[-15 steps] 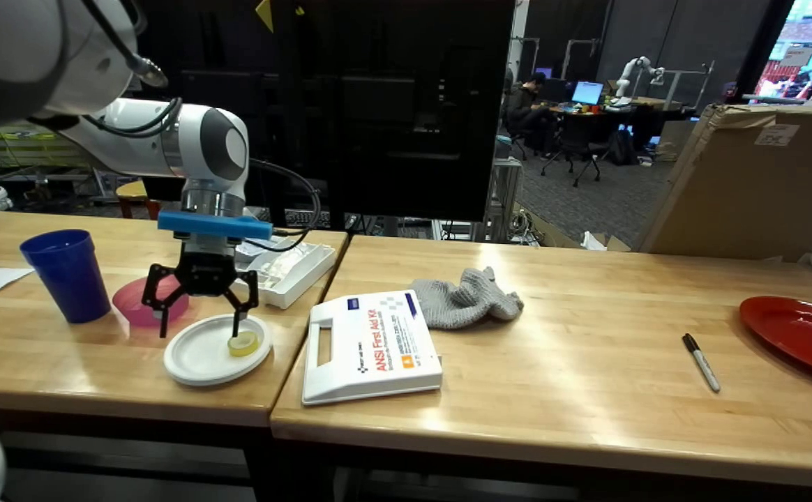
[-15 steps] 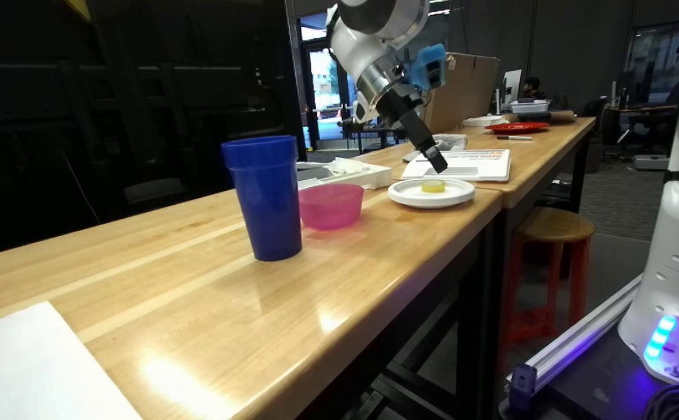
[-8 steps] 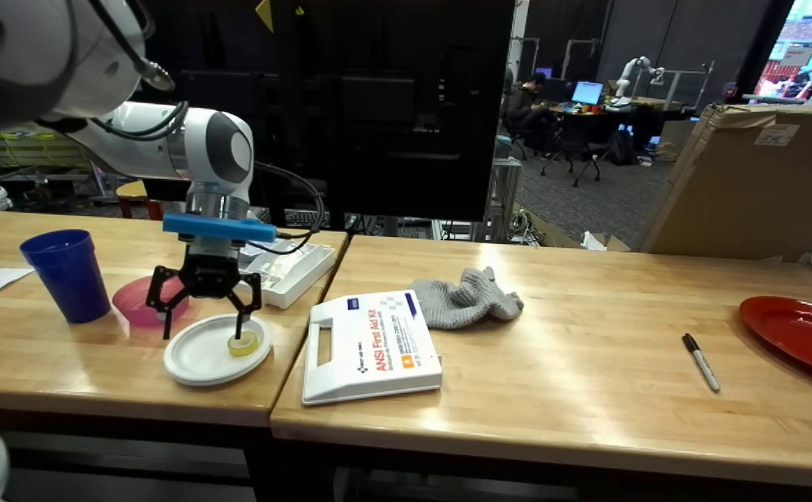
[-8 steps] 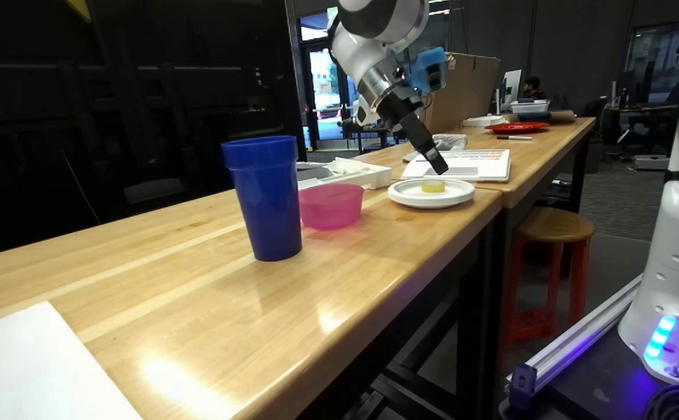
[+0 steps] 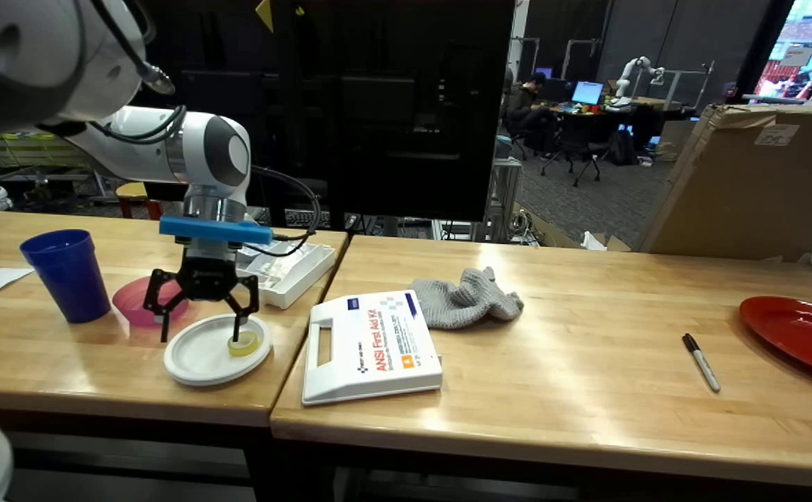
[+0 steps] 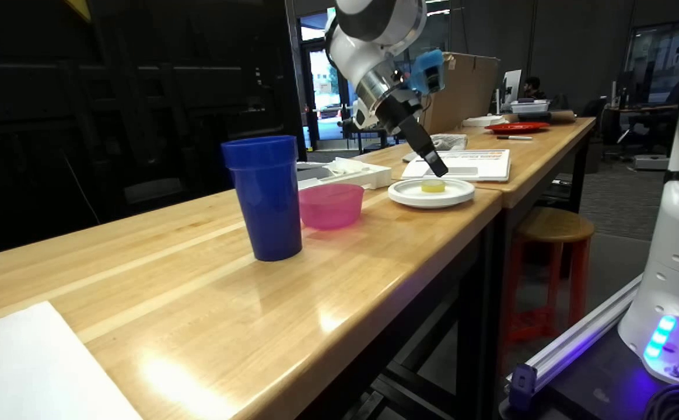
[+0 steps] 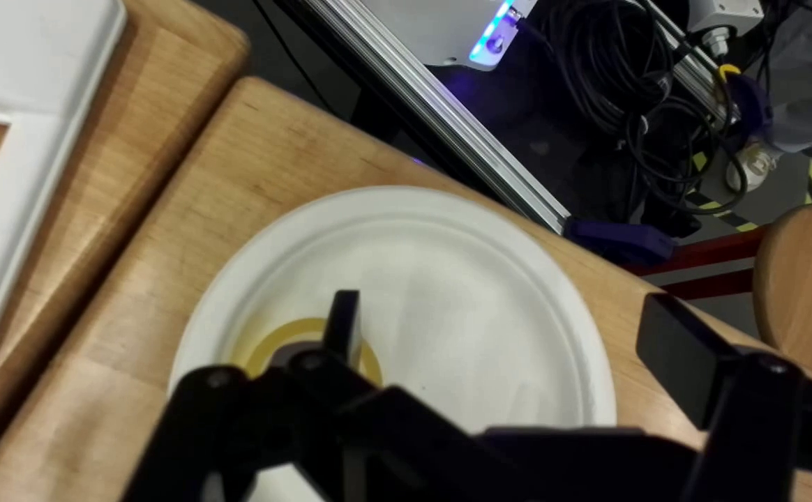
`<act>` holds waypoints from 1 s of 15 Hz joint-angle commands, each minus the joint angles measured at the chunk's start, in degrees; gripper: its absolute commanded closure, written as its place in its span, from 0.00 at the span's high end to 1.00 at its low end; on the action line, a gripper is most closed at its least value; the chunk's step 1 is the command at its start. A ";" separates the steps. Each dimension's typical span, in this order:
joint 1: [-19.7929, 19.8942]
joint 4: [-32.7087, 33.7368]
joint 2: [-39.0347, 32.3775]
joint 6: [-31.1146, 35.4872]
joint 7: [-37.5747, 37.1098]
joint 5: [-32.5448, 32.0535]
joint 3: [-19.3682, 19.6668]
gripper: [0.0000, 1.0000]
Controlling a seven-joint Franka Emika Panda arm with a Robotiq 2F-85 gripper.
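My gripper [image 5: 200, 340] is open and empty, pointing down above a white round plate [image 5: 200, 359]. A small yellow ring, like a tape roll [image 5: 245, 348], lies flat on the plate. In an exterior view the gripper [image 6: 440, 169] stands a little above the ring [image 6: 433, 186], apart from it. In the wrist view the jaws stand wide apart. One finger [image 7: 343, 321] is over the ring [image 7: 304, 325] and hides part of it. The other finger [image 7: 685, 348] is past the plate's rim, over the wood. The plate [image 7: 448, 279] shows between them.
A blue cup [image 5: 71, 279] and a pink bowl [image 5: 130, 307] stand beside the plate. A white tray [image 5: 305, 279] is behind. A first aid kit [image 5: 378, 348], grey cloth [image 5: 462, 300], marker [image 5: 702, 362] and red plate [image 5: 803, 331] lie on the adjoining table. The table edge is near the plate.
The gripper sits slightly lower over the plate than before. It stays open. The plate, ring and other things have not moved.
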State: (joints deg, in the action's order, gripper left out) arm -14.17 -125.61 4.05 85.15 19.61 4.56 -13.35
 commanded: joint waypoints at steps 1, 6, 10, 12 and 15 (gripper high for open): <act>-0.41 1.60 -2.12 -0.94 -1.87 -1.38 -0.62 1.00; -0.76 2.56 -4.07 -1.12 -2.64 -2.12 -1.29 1.00; -1.01 3.77 -5.01 -1.24 -3.09 -2.76 -1.73 0.75; -0.89 4.15 -5.17 -1.37 -2.92 -2.71 -1.78 0.68; -0.81 4.60 -5.62 -1.43 -2.86 -3.13 -1.76 0.89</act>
State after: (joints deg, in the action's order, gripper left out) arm -14.68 -122.45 -0.47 84.87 17.67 2.33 -14.85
